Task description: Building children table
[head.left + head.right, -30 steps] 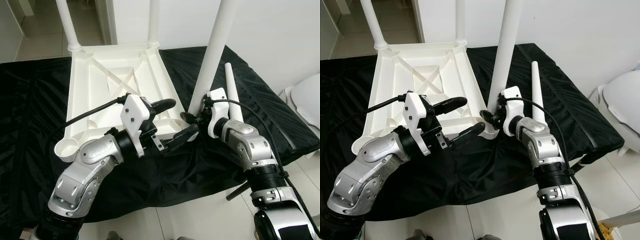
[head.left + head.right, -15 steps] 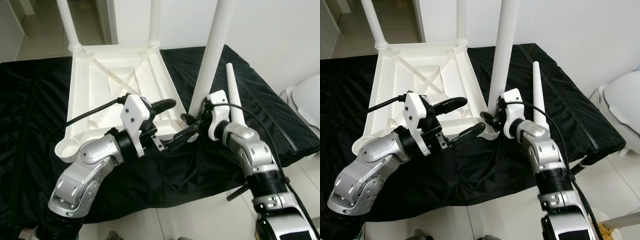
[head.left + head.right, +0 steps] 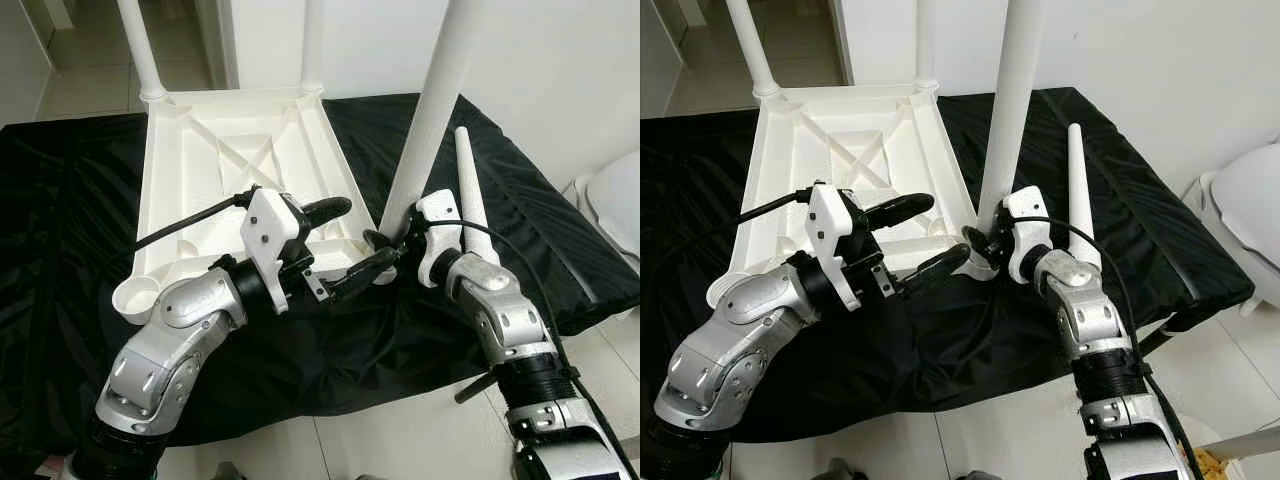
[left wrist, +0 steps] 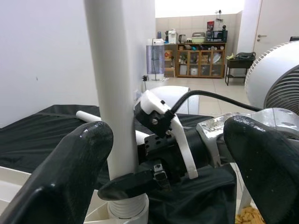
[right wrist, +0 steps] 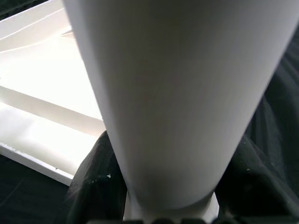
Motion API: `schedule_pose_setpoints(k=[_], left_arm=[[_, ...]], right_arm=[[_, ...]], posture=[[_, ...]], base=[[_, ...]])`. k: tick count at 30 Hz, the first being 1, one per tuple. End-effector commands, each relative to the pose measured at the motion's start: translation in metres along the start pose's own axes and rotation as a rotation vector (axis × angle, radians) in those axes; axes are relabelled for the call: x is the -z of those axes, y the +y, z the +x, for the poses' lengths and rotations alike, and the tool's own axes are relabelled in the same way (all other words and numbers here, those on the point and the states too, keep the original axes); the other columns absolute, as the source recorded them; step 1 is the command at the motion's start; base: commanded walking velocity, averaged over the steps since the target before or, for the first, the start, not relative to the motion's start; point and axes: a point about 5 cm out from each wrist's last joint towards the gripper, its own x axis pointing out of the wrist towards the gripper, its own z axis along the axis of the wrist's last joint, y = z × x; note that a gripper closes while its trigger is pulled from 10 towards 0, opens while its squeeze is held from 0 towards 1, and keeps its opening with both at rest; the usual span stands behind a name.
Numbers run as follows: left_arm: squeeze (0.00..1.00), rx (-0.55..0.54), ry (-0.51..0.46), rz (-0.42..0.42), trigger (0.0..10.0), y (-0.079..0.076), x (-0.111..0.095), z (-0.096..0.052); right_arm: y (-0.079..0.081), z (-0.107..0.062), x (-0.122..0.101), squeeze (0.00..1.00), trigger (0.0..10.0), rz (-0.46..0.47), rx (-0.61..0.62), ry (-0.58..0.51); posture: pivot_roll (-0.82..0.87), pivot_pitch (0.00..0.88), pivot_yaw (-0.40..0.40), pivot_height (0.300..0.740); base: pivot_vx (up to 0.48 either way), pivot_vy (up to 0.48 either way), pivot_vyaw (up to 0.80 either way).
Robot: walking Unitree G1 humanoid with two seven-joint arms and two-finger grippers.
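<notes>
The white plastic children's table [image 3: 200,150] lies upside down on a black cloth [image 3: 60,200]. Two legs stand in its far corners, one [image 3: 138,50] on the left and one [image 3: 312,45] on the right. A third leg [image 3: 425,120] stands in the near right corner, slightly tilted. My right gripper [image 3: 385,240] is shut on this leg's base; up close the leg [image 5: 177,93] looms large. My left gripper [image 3: 368,235] is open just left of that corner, its fingers [image 4: 60,172] pointing toward the leg [image 4: 121,70] without touching. A loose fourth leg [image 3: 470,180] lies on the cloth to the right.
The near left corner socket [image 3: 135,298] of the table holds nothing. A white rounded object [image 3: 615,200] stands off the cloth at the right. Tiled floor [image 3: 400,440] runs along the cloth's near edge. A wall rises behind the table.
My right forearm has dropped a little while its gripper stays on the leg's base, and the leg leans slightly more to the right. The left arm has held still.
</notes>
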Motion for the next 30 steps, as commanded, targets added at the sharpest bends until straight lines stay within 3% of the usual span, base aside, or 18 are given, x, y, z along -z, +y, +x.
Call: schedule_pose_setpoints(k=[1, 3, 20, 30], left_arm=[[0.0, 0.018, -0.003, 0.011, 10.0, 0.0, -0.002, 0.001], [0.0, 0.016, -0.002, 0.019, 10.0, 0.0, -0.002, 0.001], [0.0, 0.008, -0.001, 0.017, 10.0, 0.001, -0.002, -0.001], [0.0, 0.016, 0.0, 0.016, 10.0, 0.001, -0.002, 0.0]], right_arm=[[0.0, -0.006, 0.056, 0.0, 10.0, 0.132, 0.031, 0.254], [-0.001, -0.006, 0.057, 0.0, 10.0, 0.169, 0.034, 0.261], [0.006, -0.006, 0.059, 0.0, 10.0, 0.161, 0.033, 0.251], [0.017, -0.003, 0.052, 0.0, 10.0, 0.182, 0.122, 0.182]], posture=[[-0.03, 0.089, -0.008, 0.74], [-0.03, 0.088, -0.009, 0.74], [-0.03, 0.088, -0.007, 0.74], [-0.03, 0.09, -0.004, 0.74]], base=[[0.0, 0.0, 0.0], [0.0, 0.0, 0.0], [0.0, 0.0, 0.0], [0.0, 0.0, 0.0]])
